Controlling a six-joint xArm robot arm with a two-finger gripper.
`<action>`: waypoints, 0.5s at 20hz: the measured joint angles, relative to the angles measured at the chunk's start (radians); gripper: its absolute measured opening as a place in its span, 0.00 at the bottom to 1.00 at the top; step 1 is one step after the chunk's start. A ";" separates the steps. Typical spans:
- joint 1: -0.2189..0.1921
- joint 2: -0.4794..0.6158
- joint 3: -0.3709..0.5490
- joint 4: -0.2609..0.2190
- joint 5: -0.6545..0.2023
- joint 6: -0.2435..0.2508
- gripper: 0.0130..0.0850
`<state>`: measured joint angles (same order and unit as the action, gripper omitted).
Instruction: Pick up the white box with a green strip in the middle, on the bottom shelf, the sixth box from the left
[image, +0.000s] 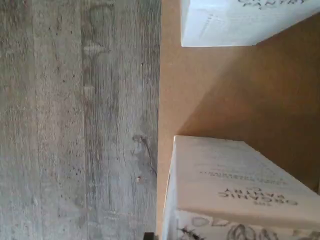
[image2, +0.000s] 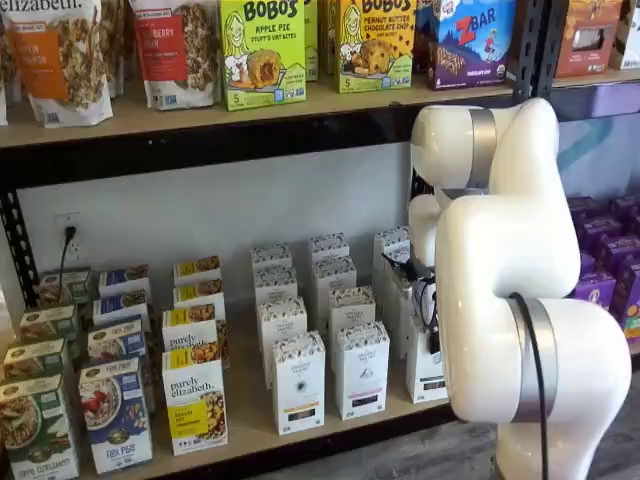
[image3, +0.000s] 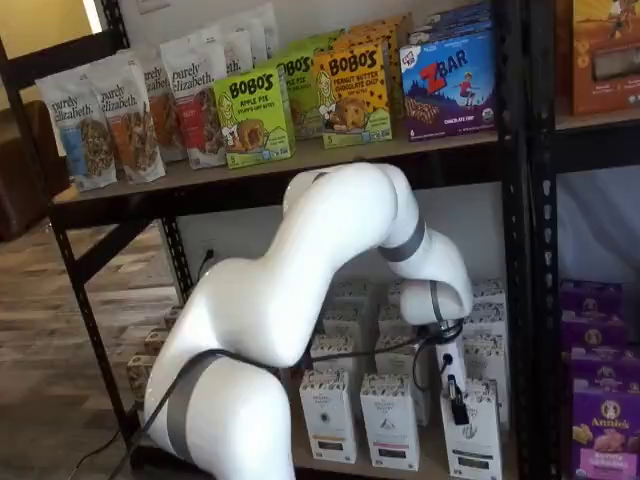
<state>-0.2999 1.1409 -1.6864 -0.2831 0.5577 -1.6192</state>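
Pale wood bottom shelf (image2: 250, 425), grey plank floor (image: 75, 125) beneath.

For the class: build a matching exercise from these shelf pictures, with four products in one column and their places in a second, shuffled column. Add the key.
Things:
1. Bobo's apple pie box
2. Z Bar box
3. purely elizabeth box
4. purple boxes

Places:
A. bottom shelf, front row
B. top shelf, left of the peanut butter Bobo's box
C. next bay, right of the arm
D. top shelf, beside the black upright

Pairs: 1-B, 2-D, 3-A, 4-C
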 joint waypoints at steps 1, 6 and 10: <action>0.000 0.001 -0.003 -0.003 0.005 0.003 0.78; 0.000 0.003 -0.009 -0.028 0.019 0.024 0.78; 0.004 0.007 -0.021 -0.048 0.048 0.044 0.78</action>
<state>-0.2962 1.1481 -1.7077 -0.3313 0.6055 -1.5753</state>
